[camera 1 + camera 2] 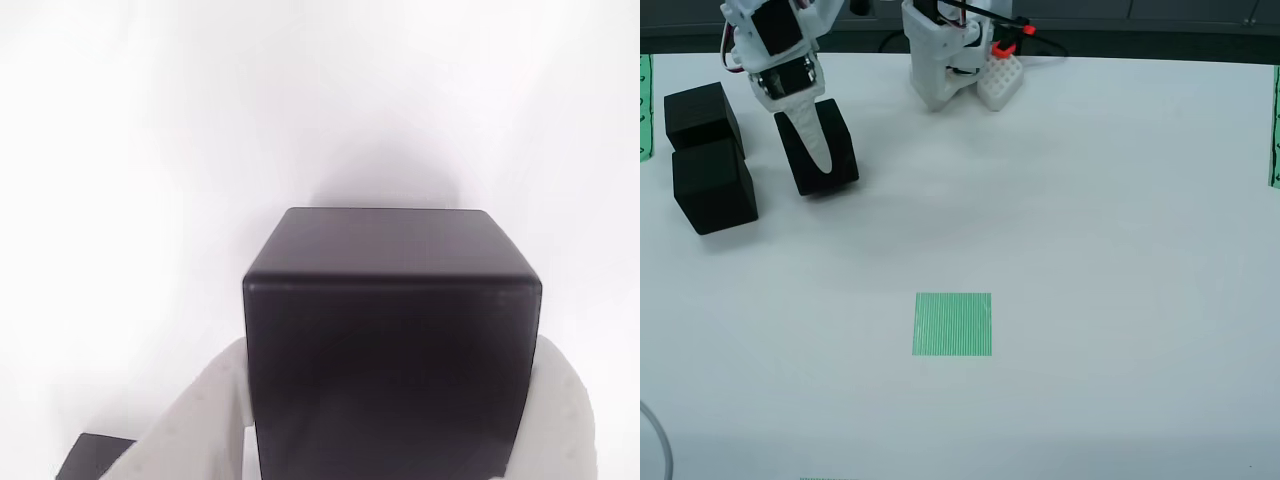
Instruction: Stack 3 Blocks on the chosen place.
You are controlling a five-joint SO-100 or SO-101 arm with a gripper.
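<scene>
From my remote station I count one striped green square patch (pixel 953 324) lying flat and bare nearest the overhead camera on the white tabletop (pixel 1120 200), and three matte black cubes well beyond it at far left. Two cubes (pixel 713 186) (pixel 702 115) rest touching each other; the third cube (pixel 820 147) (pixel 390 340) sits just beside them, clasped between the white fingers (pixel 812 135) (pixel 205 420) of my downward-bent arm (pixel 775 45).
</scene>
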